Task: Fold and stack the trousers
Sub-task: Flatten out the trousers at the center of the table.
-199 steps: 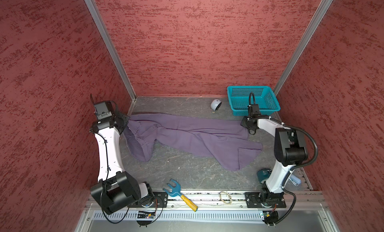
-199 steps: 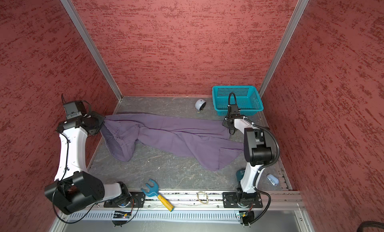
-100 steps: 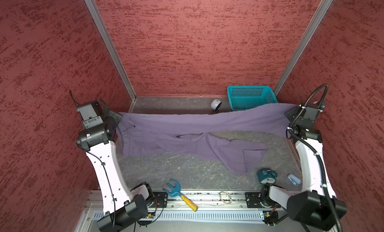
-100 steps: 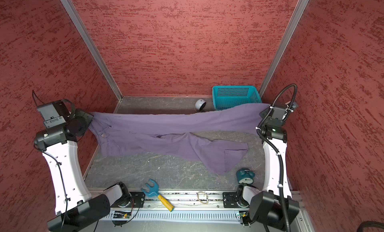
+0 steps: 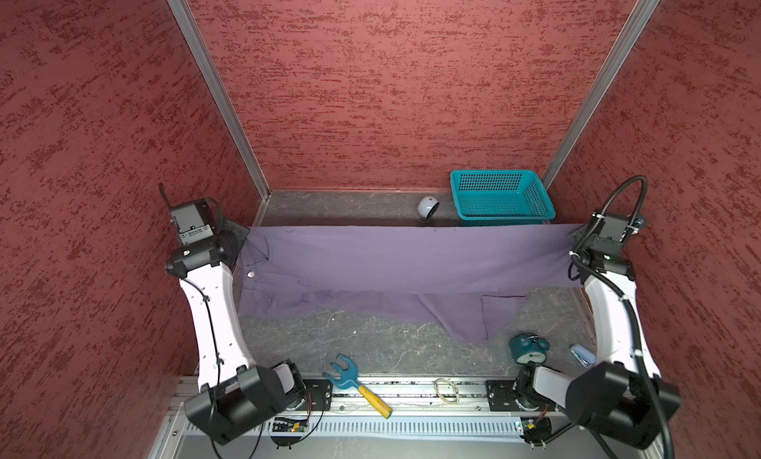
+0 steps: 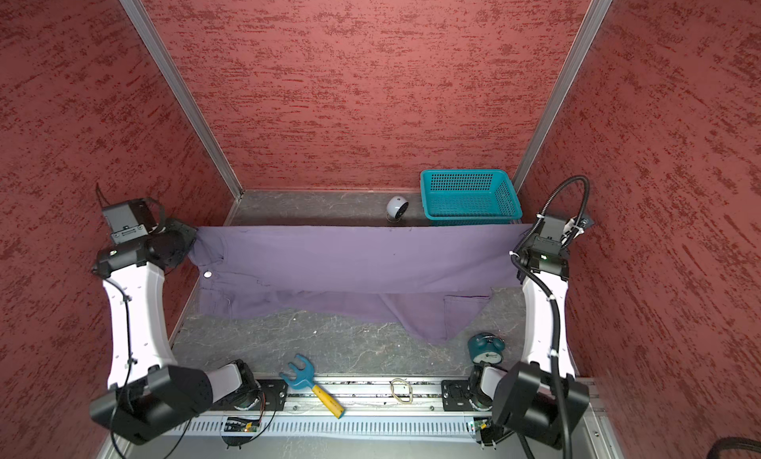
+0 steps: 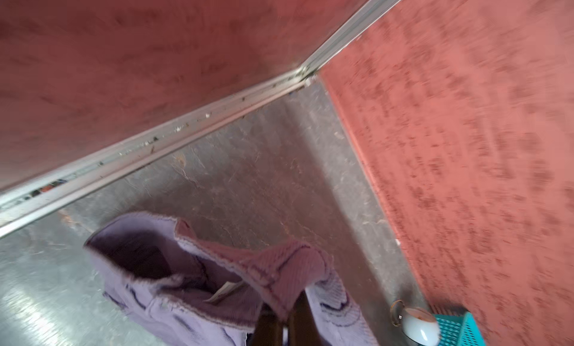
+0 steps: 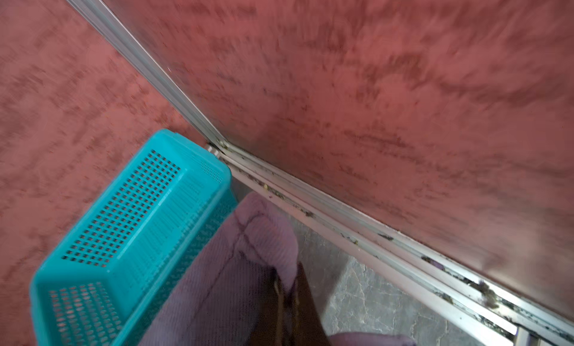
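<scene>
One trousers, one basket, perhaps one clock.

- both top views look down from high at the front, covering the whole floor.
- each wrist view hangs close over the trousers, facing a rear corner.
- all four share the basket.

The purple trousers hang stretched between the left gripper and right gripper, one leg drooping onto the floor, teal basket behind.
</scene>
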Motion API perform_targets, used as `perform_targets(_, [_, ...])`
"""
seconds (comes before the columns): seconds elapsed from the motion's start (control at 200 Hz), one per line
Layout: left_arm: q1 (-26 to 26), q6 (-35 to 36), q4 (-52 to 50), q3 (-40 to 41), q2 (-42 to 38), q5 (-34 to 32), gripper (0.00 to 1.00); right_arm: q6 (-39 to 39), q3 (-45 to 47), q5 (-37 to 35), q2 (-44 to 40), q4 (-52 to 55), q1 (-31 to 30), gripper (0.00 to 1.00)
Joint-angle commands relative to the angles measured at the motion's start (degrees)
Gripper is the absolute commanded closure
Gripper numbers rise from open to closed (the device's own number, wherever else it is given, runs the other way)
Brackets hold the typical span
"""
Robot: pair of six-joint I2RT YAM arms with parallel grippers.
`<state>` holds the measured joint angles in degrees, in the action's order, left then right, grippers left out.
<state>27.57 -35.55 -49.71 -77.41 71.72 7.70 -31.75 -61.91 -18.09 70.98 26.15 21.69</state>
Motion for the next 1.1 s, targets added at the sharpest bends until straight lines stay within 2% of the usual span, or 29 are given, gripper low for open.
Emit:
perform_targets(0.0, [-4.1,-0.3,10.6,-0.7,5.7,-1.2,1.00,-0.7,0.0,1.3,6.8,-6.6,0.5,1.00])
perform_targets(0.09, [-8.6,0.7,12.9,-3.0,12.3,-2.6,1.00,-0.6,-2.4,2.7,14.7,-7.3,0.5,1.00])
perform_targets(0.2, [-11.3,-0.3,15.2,-5.9,20.5,-3.5,1.00,-1.7,-3.9,5.5,21.8,-10.2,0.2,1.00])
perform_targets(0.471, [-12.5,-2.0,17.4,-11.6,33.2,-3.6,1.00,0.5,-12.4,6.4,34.2,-11.7,-1.2,1.00])
perform_targets(0.691, [-12.8,-2.5,18.8,-14.5,37.9,-4.1,1.00,-0.2,-16.5,4.0,37.2,-12.9,-1.3,1.00])
perform_targets(0.802, [-12.7,-2.5,18.3,-16.8,40.8,-4.5,1.00,-0.2,-20.1,3.5,40.3,-9.3,-1.3,0.98])
perform_targets(0.842, [-12.6,-2.6,17.9,-17.8,41.8,-4.0,0.83,-0.1,-21.4,3.8,41.5,-7.8,-1.3,0.91])
perform_targets(0.902, [-12.6,-2.7,17.3,-19.2,42.8,-3.1,0.43,0.1,-22.8,4.6,42.5,-5.4,-1.3,0.77])
perform_targets(0.922, [-12.7,-2.9,17.3,-19.5,42.8,-2.7,0.35,0.1,-23.0,5.1,42.6,-4.7,-1.3,0.72])
perform_targets(1.022, [-13.6,-3.1,16.5,-20.0,41.7,-3.8,0.29,0.1,-22.2,7.5,40.8,-2.0,-1.5,0.55])
perform_targets(1.097, [-14.7,-3.1,14.2,-20.2,40.1,-7.1,0.27,0.5,-20.5,7.8,37.1,0.2,-2.3,0.48])
